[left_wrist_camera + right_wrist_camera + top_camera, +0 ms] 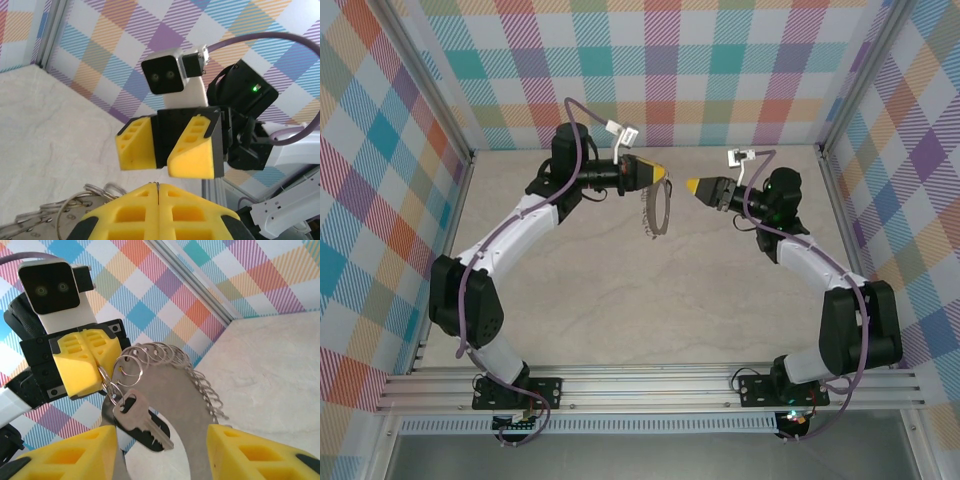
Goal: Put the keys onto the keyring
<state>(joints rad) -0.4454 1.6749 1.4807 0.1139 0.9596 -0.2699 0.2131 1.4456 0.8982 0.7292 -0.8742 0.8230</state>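
Status check, keys-to-ring job

- Left gripper (pixel 665 175), upper middle of the top view: fingers pressed together, pinching the keyring (pixel 658 212) by its edge. The hoop hangs below the fingertips, off the table (pixel 620 310)
- Right wrist view: keyring (pixel 185 405) runs through the centre of the frame, with a row of little loops along its upper right edge. Left gripper (pixel 96 367) grips at centre left
- One key (pixel 134 416), silvery with something dark behind it, dangles at lower centre from a small split ring (pixel 127 372) right at the pinch point
- Right gripper (pixel 162 455), bottom of that frame: fingers spread, holding nothing, the key and hoop between them but untouched. In the top view it (pixel 690 185) sits just right of the left one

My read: one key looks attached near the hoop; whether its split ring is threaded onto the hoop itself I cannot tell. I see no other keys
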